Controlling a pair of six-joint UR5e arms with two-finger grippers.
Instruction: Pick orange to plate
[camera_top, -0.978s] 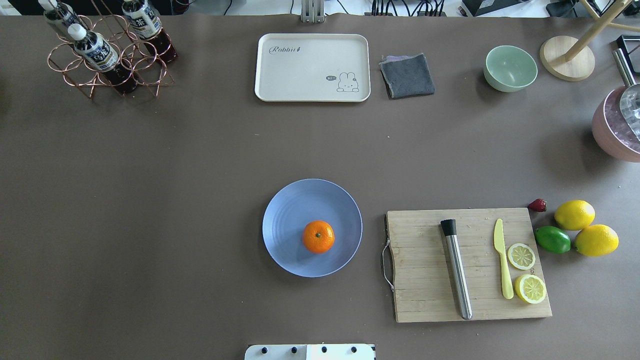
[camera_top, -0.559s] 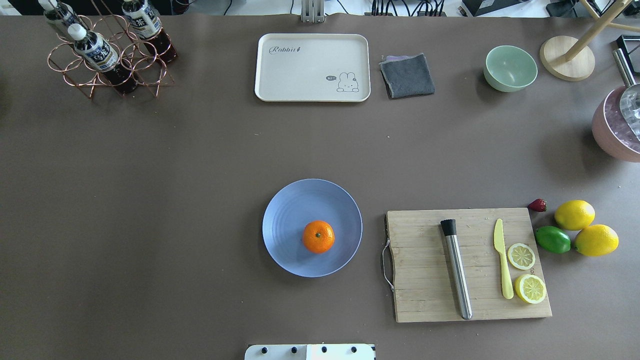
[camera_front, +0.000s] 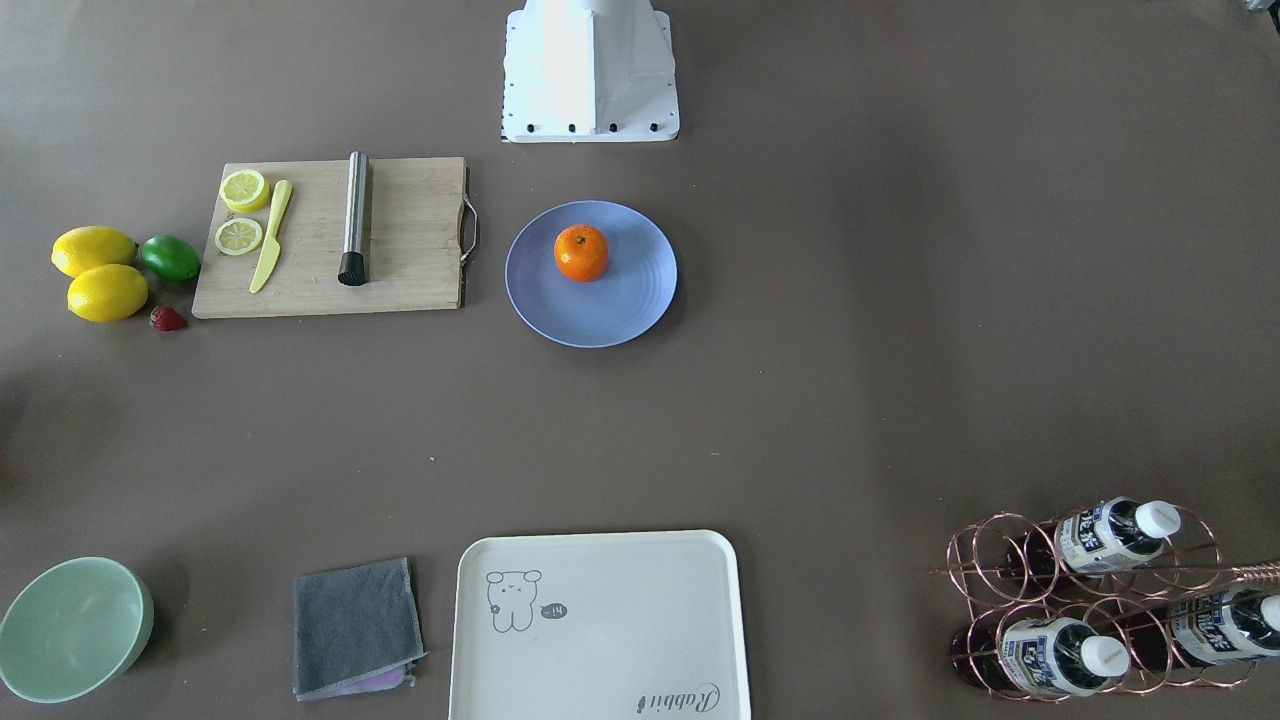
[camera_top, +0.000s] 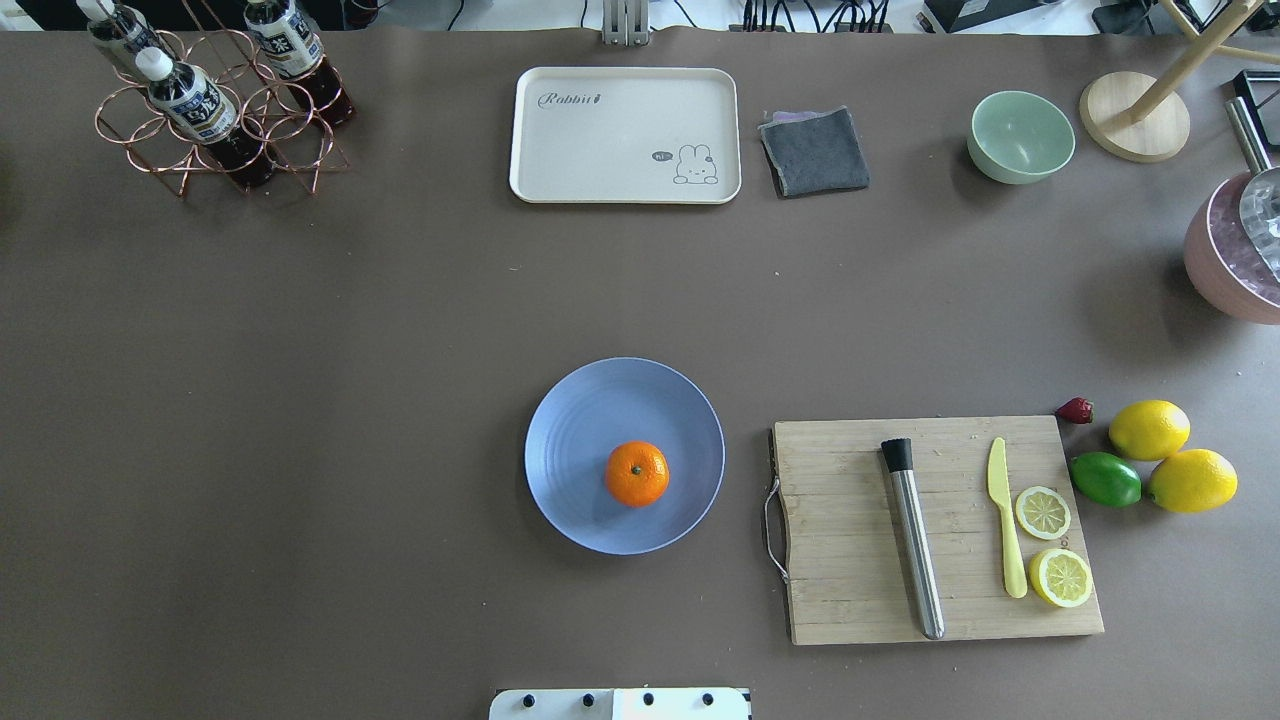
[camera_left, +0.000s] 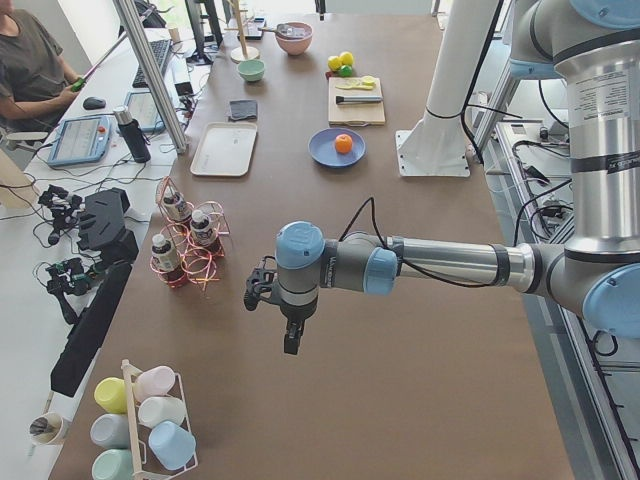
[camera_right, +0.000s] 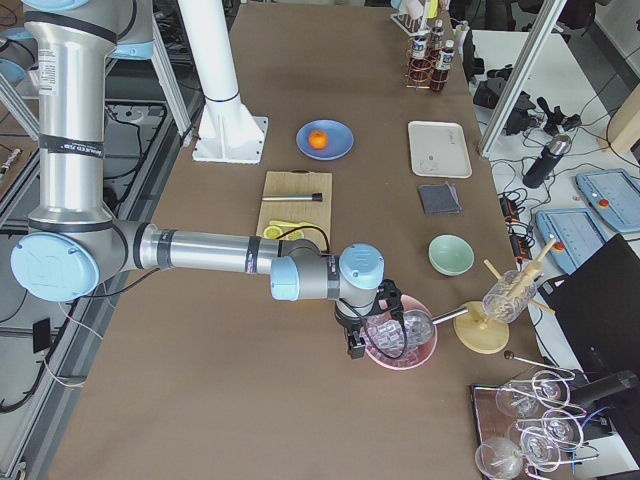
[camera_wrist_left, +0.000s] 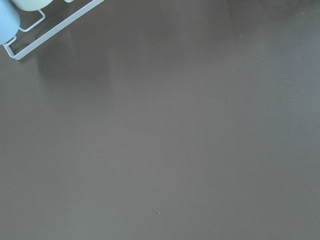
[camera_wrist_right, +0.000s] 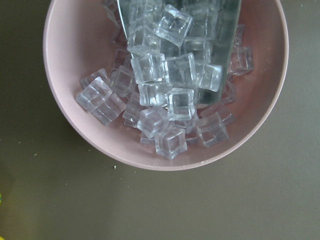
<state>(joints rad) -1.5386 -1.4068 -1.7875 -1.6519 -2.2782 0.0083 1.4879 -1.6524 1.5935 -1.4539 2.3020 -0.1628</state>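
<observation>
- My left gripper (camera_left: 289, 346) hangs finger-down over the bare brown table (camera_wrist_left: 160, 150). It shows only from the side, so I cannot tell whether its fingers are parted or closed.
- Its wrist camera shows only tabletop and a corner of the white cup rack (camera_wrist_left: 50, 35).
- My right gripper (camera_right: 353, 347) hangs at the edge of the pink bowl (camera_wrist_right: 70, 55) of ice cubes (camera_wrist_right: 172, 25). I cannot tell how its fingers stand either.
- Both grippers are well apart from the orange (camera_top: 637, 473).
- The orange rests on the blue plate (camera_top: 590, 420), stem dimple up, on the half nearer my base.
- The wooden cutting board (camera_top: 850, 520) lies just beside the plate, on my right.
</observation>
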